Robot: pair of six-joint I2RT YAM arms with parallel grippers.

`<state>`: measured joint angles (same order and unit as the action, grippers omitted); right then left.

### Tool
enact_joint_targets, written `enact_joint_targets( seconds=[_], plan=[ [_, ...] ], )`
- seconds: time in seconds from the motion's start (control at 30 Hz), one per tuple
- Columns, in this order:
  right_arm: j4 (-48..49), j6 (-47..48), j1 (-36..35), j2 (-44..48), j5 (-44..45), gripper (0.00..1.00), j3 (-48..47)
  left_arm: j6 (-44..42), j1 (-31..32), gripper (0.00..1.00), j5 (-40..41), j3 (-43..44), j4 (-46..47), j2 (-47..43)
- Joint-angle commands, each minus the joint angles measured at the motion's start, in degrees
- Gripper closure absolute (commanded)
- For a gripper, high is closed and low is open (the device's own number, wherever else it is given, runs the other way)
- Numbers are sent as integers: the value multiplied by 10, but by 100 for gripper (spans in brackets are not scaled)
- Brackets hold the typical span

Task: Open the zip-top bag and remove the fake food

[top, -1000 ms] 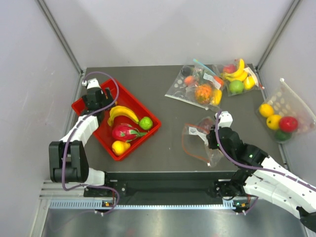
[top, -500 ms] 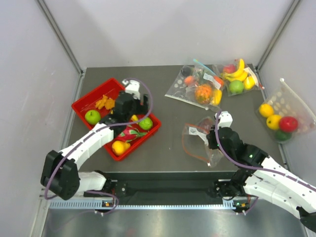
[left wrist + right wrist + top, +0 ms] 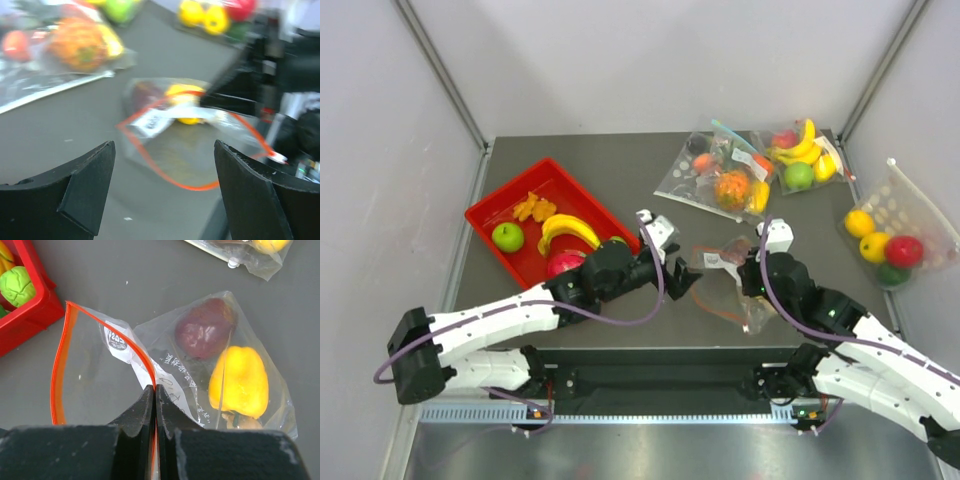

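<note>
The zip-top bag [image 3: 720,285] lies open on the dark table, its orange-red zip strip looped wide. My right gripper [image 3: 752,284] is shut on the strip at the mouth's right side, as the right wrist view [image 3: 155,388] shows. Inside the bag [image 3: 100,390] lie a dark purple piece [image 3: 204,330], a yellow piece [image 3: 239,381] and a small beige one [image 3: 241,421]. My left gripper [image 3: 682,279] is open and empty just left of the mouth, with the bag [image 3: 175,155] ahead between its fingers [image 3: 163,145]. A green apple [image 3: 507,237] and orange segments [image 3: 533,207] lie in the red tray [image 3: 480,214].
The tray also holds a banana [image 3: 567,230] and a pink dragon fruit [image 3: 563,264]. Three other filled bags lie at the back right: one [image 3: 715,180], one with bananas [image 3: 802,155] and one [image 3: 890,235] at the right wall. The tray's corner [image 3: 35,315] is near the bag's mouth.
My left arm has swung from the tray's far left corner across to the bag's mouth. The green apple and orange segments now show in the tray. The right gripper has not moved.
</note>
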<state>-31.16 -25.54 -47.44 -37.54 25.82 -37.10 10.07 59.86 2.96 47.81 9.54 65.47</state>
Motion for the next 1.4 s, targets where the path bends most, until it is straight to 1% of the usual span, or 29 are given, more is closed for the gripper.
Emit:
enact_joint_targets(
  seconds=[0.0,0.03,0.1,0.17,0.27,0.53,0.63,0.8,0.83,0.87,0.9,0.93,0.97,1.0,1.03,1.07,1.17,1.23,1.3,1.33,1.37],
  plan=[
    [3,1,4,-1,10,100,-34,11,42,16,-19,-15,67,14],
    [2,2,5,-1,10,100,-37,12,50,16,-24,-15,86,28],
    [3,6,4,-6,6,100,-46,12,66,16,-27,-9,95,50],
    [1,5,4,-10,-2,100,-51,14,79,17,-27,-2,108,91],
    [10,2,5,-11,-12,100,-52,16,88,18,-27,4,134,140],
    [11,-7,3,2,-45,100,-45,11,89,18,-2,11,187,245],
    [18,-8,4,9,-62,100,-44,10,89,18,26,18,206,282],
    [2,-10,4,21,-41,100,-42,16,89,17,48,7,257,323],
    [-7,-12,4,23,-34,93,-43,16,89,17,49,5,270,331],
    [-12,-14,4,27,-20,83,-42,16,89,16,51,4,276,337],
    [-16,-16,4,28,-13,69,-43,16,89,16,56,4,279,341],
    [-24,-20,3,31,-7,41,-43,15,89,16,57,4,282,348],
    [-29,-21,5,33,9,23,-46,14,89,16,59,6,282,352],
    [-34,-22,4,34,19,14,-46,14,89,16,64,5,283,359],
    [-47,-22,4,36,32,9,-49,14,89,15,68,5,284,361],
    [-53,-24,6,38,57,7,-53,14,89,15,71,2,292,364],
    [-57,-15,20,34,80,4,-49,14,89,14,79,-10,307,368],
    [-55,-9,36,15,71,2,-39,14,89,14,84,-15,312,368],
    [-37,6,76,3,51,2,-25,15,89,14,86,-17,317,369],
    [-27,13,95,-5,21,2,-13,15,89,14,85,-17,317,369],
    [-6,19,136,-7,1,2,-9,15,89,14,83,-18,318,370]
  ],
)
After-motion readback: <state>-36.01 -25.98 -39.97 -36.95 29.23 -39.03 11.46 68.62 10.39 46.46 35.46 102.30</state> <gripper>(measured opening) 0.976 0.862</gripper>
